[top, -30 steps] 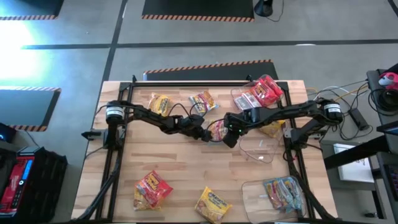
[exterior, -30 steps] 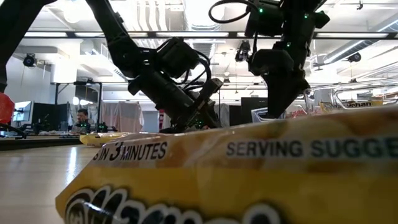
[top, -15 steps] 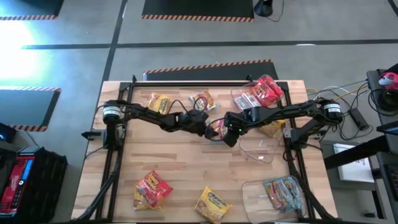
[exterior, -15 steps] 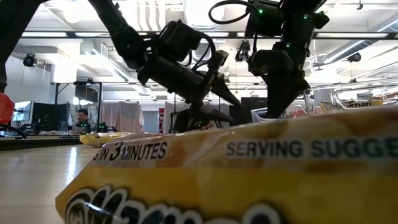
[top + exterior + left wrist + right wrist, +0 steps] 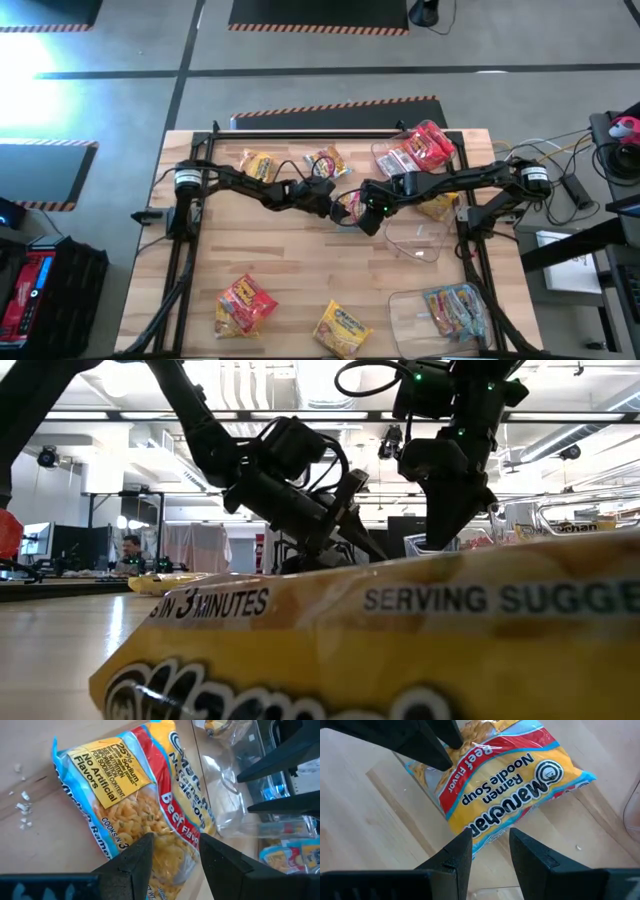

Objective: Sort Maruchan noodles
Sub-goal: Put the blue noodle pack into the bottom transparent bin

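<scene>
- Change: in the low view the left claw has dipped lower than half a second earlier; the right claw is unchanged.
- Count, high view: three red packets, five yellow-orange, three blue-and-yellow counting the beef packet; three clear tubs, one just right of the claws on the desk.
- Position: the beef packet lies at desk centre; both claws, partly open, hover over it.
</scene>
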